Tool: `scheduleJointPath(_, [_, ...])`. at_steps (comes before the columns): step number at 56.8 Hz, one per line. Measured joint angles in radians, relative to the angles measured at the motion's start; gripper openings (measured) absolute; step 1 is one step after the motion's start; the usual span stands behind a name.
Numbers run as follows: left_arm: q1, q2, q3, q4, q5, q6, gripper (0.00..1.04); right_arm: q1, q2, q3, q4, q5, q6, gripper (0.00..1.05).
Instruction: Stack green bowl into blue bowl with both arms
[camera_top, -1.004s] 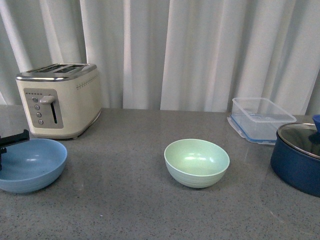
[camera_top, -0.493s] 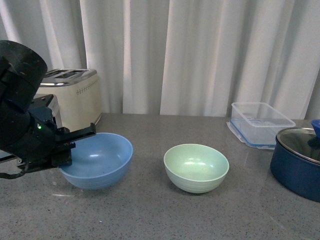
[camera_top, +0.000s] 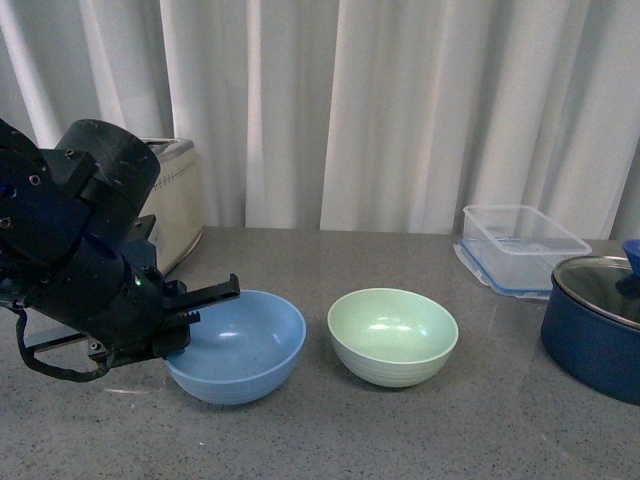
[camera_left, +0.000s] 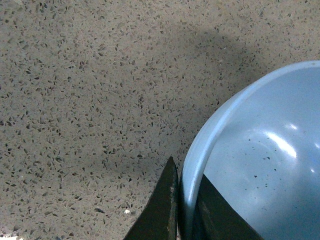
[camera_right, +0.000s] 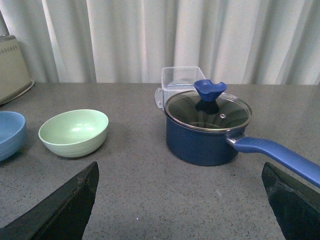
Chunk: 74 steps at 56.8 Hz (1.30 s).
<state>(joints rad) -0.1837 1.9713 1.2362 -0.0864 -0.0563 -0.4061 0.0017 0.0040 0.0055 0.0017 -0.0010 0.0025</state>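
Reading left gripper (camera_top: 205, 312) as clamped on blue bowl (camera_top: 245, 345). Narrow pinch: one of the fingers (camera_left: 162, 210) outside the wall, the other inside, rim between them, on the side facing away from green bowl (camera_top: 393, 335). Placing blue bowl just left of green bowl, rims near but apart, both mouth-up at about the same level on the counter (camera_top: 420, 440). Cannot tell whether blue is resting or a hair off it.

Seeing right gripper (camera_right: 179, 192) spread wide, nothing held. Absent from front view, so judging from its wrist view only: green bowl ahead and off toward the blue-bowl side, well outside the open span, untouched. Noting navy pot (camera_top: 595, 320) dead ahead of that span instead.

Key relation for the next move, as a guess: need green up and over, leftward into blue. Calling right the free arm and the one due for green; left nearer but occupied, better used steadying blue. No long axis to align on a round bowl, so free to grab any rim point. Would pick the pot-side rim.

Counting:
- 1 green bowl
- 1 blue bowl
- 1 navy pot, lidded, right of green bowl and well apart
- 1 clear container (camera_top: 522, 243), behind and right of green bowl
- 1 toaster (camera_top: 175, 205), behind and left of green bowl, half hidden by left arm (camera_top: 80, 240)
- 2 grippers
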Motion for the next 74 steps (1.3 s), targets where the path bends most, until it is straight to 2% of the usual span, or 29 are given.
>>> scheduleJointPath(3, [0.0,0.006,0.002,-0.001,0.003,-0.001,0.04,0.0,0.0,0.0,0.0,0.0,0.0,0.95])
scheduleJointPath(18, [0.0,0.012,0.01,-0.01,0.029,0.0,0.44,0.0,0.0,0.0,0.0,0.0,0.0,0.95])
scheduleJointPath(32, [0.008,-0.074,-0.018,-0.007,0.132,-0.006,0.84,0.0,0.0,0.0,0.0,0.0,0.0,0.95])
scheduleJointPath(38, [0.023,-0.211,-0.106,0.093,0.182,-0.006,1.0,0.0,0.0,0.0,0.0,0.0,0.0,0.95])
scheduleJointPath(41, [0.028,-0.29,-0.177,0.199,0.141,0.002,0.97,0.0,0.0,0.0,0.0,0.0,0.0,0.95])
scheduleJointPath(43, [0.03,-0.36,-0.257,0.35,0.071,0.043,0.96,0.0,0.0,0.0,0.0,0.0,0.0,0.95])
scheduleJointPath(45, [0.031,-0.394,-0.325,0.525,-0.016,0.114,0.89,0.0,0.0,0.0,0.0,0.0,0.0,0.95])
scheduleJointPath(47, [0.034,-0.415,-0.379,0.645,-0.059,0.163,0.83,0.0,0.0,0.0,0.0,-0.001,0.0,0.95])
scheduleJointPath(49, [0.041,-0.438,-0.451,0.774,-0.072,0.234,0.76,0.0,0.0,0.0,0.0,0.0,0.0,0.95])
scheduleJointPath(53, [0.054,-0.472,-0.565,0.909,-0.069,0.313,0.63,0.0,0.0,0.0,0.0,0.0,0.0,0.95])
scheduleJointPath(57, [0.066,-0.512,-0.657,0.959,-0.057,0.354,0.51,0.0,0.0,0.0,0.0,0.0,0.0,0.95])
scheduleJointPath(62, [0.086,-0.607,-0.785,0.995,-0.038,0.381,0.28,0.0,0.0,0.0,0.0,0.0,0.0,0.95])
scheduleJointPath(69, [0.103,-0.689,-0.885,1.008,-0.02,0.391,0.04,0.0,0.0,0.0,0.0,0.0,0.0,0.95])
scheduleJointPath(74, [0.113,-0.744,-0.944,1.009,-0.011,0.396,0.04,0.0,0.0,0.0,0.0,0.0,0.0,0.95])
